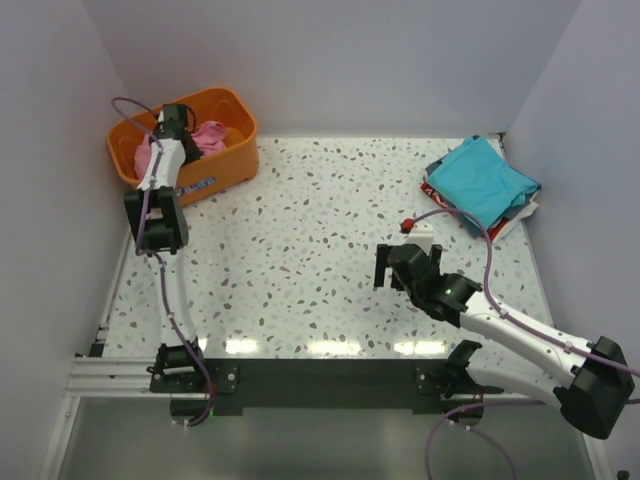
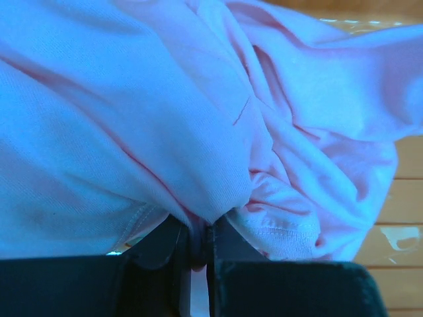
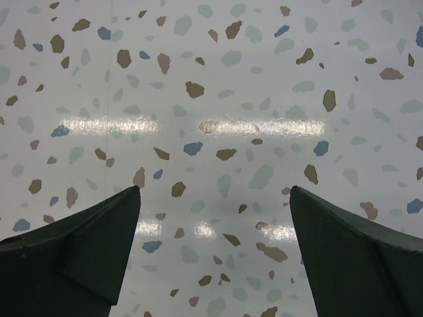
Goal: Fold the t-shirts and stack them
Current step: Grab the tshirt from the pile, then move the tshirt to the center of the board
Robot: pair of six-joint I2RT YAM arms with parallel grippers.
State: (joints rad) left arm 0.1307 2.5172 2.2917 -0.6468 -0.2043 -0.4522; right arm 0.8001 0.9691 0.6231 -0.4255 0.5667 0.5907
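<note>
The pink t-shirt (image 1: 208,138) lies crumpled in the orange basket (image 1: 225,110) at the back left. My left gripper (image 1: 172,122) is down in the basket and shut on a fold of the pink t-shirt (image 2: 218,132), which fills the left wrist view; the cloth is pinched between the fingers (image 2: 228,241). A stack of folded t-shirts with a teal one (image 1: 487,180) on top, over red and white ones, lies at the back right. My right gripper (image 1: 405,268) is open and empty above the bare speckled table (image 3: 211,99), its fingertips (image 3: 119,211) wide apart.
White walls enclose the table on the left, back and right. A small white piece with a red tip (image 1: 418,228) is part of my right wrist. The basket stands close to the left wall.
</note>
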